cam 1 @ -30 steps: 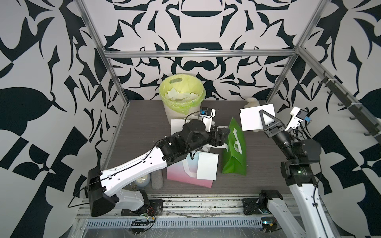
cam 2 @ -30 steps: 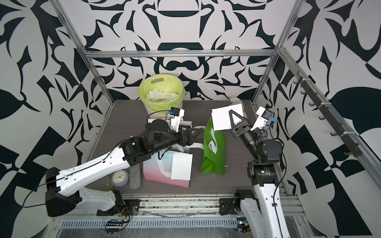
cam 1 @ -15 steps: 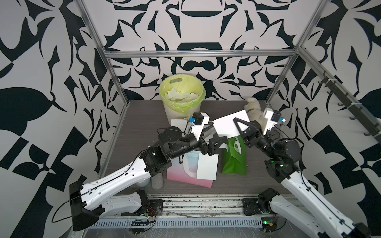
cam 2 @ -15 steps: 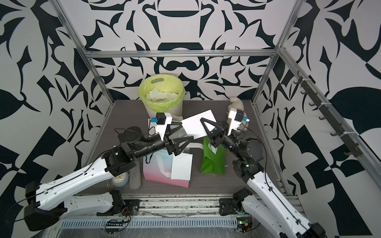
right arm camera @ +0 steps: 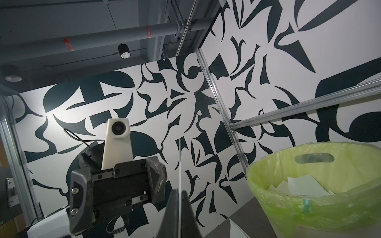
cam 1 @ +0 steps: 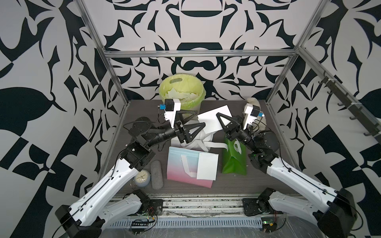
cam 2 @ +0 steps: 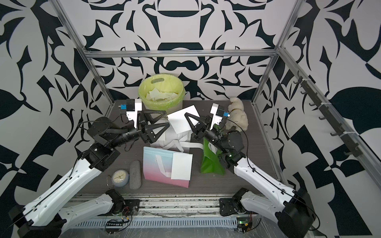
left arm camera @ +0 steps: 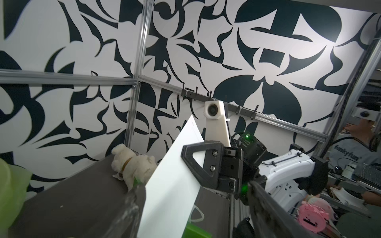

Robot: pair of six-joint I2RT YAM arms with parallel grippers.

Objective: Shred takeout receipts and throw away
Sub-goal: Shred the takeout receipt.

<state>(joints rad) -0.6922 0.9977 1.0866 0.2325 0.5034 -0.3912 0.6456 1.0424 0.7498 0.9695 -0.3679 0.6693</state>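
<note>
White receipt (cam 1: 210, 123) brought centreward; left end effector (cam 1: 200, 117), jaws spread, now alongside.

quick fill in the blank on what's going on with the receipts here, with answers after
1. The right gripper is ___ on the raised receipt.
2. The left gripper has its jaws ___ near that sheet.
3. A second receipt lies on the gift bag shaded pink to ___.
4. The bin holds torn ___ scraps.
Missing: shut; open; blue; white
</note>
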